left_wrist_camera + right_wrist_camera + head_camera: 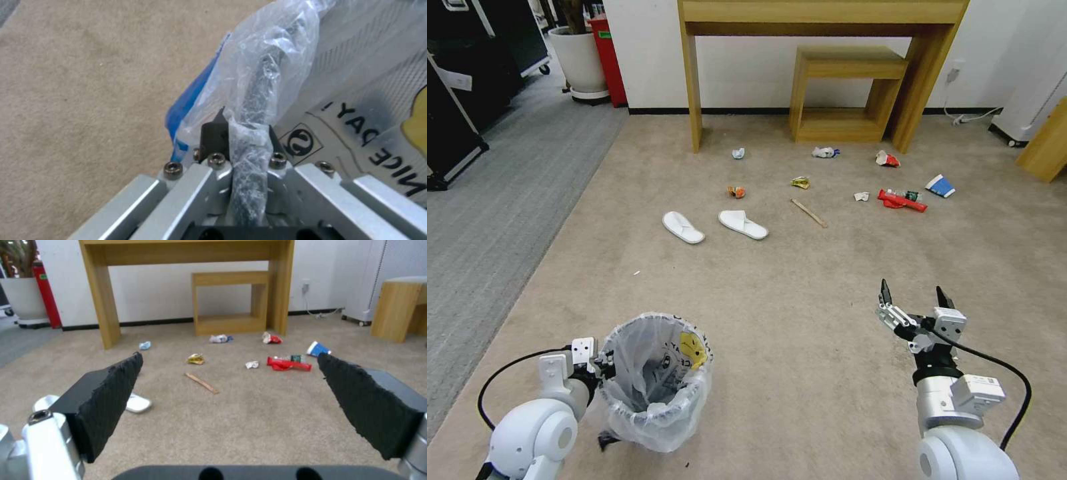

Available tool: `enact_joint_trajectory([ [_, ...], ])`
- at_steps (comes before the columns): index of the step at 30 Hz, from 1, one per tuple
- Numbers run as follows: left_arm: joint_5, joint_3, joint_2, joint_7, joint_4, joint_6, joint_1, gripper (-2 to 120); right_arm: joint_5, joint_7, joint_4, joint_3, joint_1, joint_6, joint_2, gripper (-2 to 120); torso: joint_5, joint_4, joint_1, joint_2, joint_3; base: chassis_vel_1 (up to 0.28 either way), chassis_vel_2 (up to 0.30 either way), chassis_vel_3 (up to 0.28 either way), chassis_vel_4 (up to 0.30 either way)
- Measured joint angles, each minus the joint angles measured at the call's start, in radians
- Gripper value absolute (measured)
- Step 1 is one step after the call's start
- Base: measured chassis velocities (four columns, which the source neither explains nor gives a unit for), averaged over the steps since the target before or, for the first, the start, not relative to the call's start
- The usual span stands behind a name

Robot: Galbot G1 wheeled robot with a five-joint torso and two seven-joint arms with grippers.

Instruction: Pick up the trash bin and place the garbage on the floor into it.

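Bin grip first: left gripper [247, 133] is clamped on the rim of the trash bin [654, 380], fingers pinching the bag-wrapped edge from both sides, so the bin travels w/ the arm and its mouth faces up, ready to take litter. In the head view the bin sits at the near left, and whether its base rests on the floor [800, 320] or hangs just off it can't be told. Left arm is low and bent, wrist level w/ the rim on the side away from the right arm. Right gripper [914, 298] is beyond and to the right of the bin, well apart from it, fingers spread wide w/ nothing between them, forearm pointing fwd toward the mess, prob. so it is free to pick. All garbage lies well beyond the bin: two white slippers [715, 225] nearest, wooden stick [809, 213] past them to the right, red packet [902, 201] and blue-white cup [940, 186] further right, crumpled bits [800, 182] closer to the wooden desk [820, 40]. Judgement: bin step looks done, no litter collected yet; robot prob. needs to close the gap before the right arm can reach anything.
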Motion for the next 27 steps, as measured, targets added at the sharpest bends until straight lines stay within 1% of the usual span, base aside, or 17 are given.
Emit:
enact_joint_trajectory([
  [3,-0.046,-0.016,-0.006,-0.029,-0.025,0.000,-0.006,1,0.002,0.002,0.003,0.002,-0.003,-0.002,-0.005,100,0.0001,0.0001,0.000,0.000,0.000,0.000,0.000,0.000,0.000],
  [4,-0.046,-0.016,-0.006,-0.029,-0.025,0.000,-0.006,1,0.002,0.002,0.003,0.002,-0.003,-0.002,-0.005,100,0.0001,0.0001,0.000,0.000,0.000,0.000,0.000,0.000,0.000],
  [8,-0.110,-0.026,-0.007,-0.076,-0.059,0.000,-0.011,1,0.004,0.004,0.004,0.008,-0.012,-0.004,-0.014,100,0.0001,-0.0001,0.000,0.000,0.000,0.000,0.000,0.000,0.000],
  [9,-0.110,-0.026,-0.007,-0.076,-0.059,0.000,-0.011,1,0.004,0.004,0.004,0.008,-0.012,-0.004,-0.014,100,0.0001,-0.0001,0.000,0.000,0.000,0.000,0.000,0.000,0.000],
  [12,-0.138,-0.027,0.005,-0.102,-0.074,-0.001,-0.008,1,0.010,0.005,0.005,0.011,-0.019,-0.004,-0.026,100,0.0002,0.0001,0.000,0.000,0.000,0.000,0.000,0.000,0.000],
  [16,-0.157,-0.031,0.023,-0.111,-0.078,-0.001,-0.008,1,0.021,0.007,0.009,0.017,-0.025,-0.003,-0.033,100,0.0001,0.0000,0.000,0.000,0.000,0.000,0.000,0.000,0.000],
  [24,-0.163,-0.030,0.038,-0.111,-0.067,-0.002,-0.008,1,0.043,0.013,0.014,0.023,-0.027,-0.002,-0.034,100,0.0001,0.0000,0.000,0.000,0.000,0.000,0.000,0.000,0.000],
  [27,-0.163,-0.029,0.043,-0.110,-0.074,-0.002,-0.005,1,0.046,0.012,0.013,0.027,-0.026,0.001,-0.039,100,0.0000,0.0000,0.000,0.000,0.000,0.000,0.000,0.000,0.000],
])
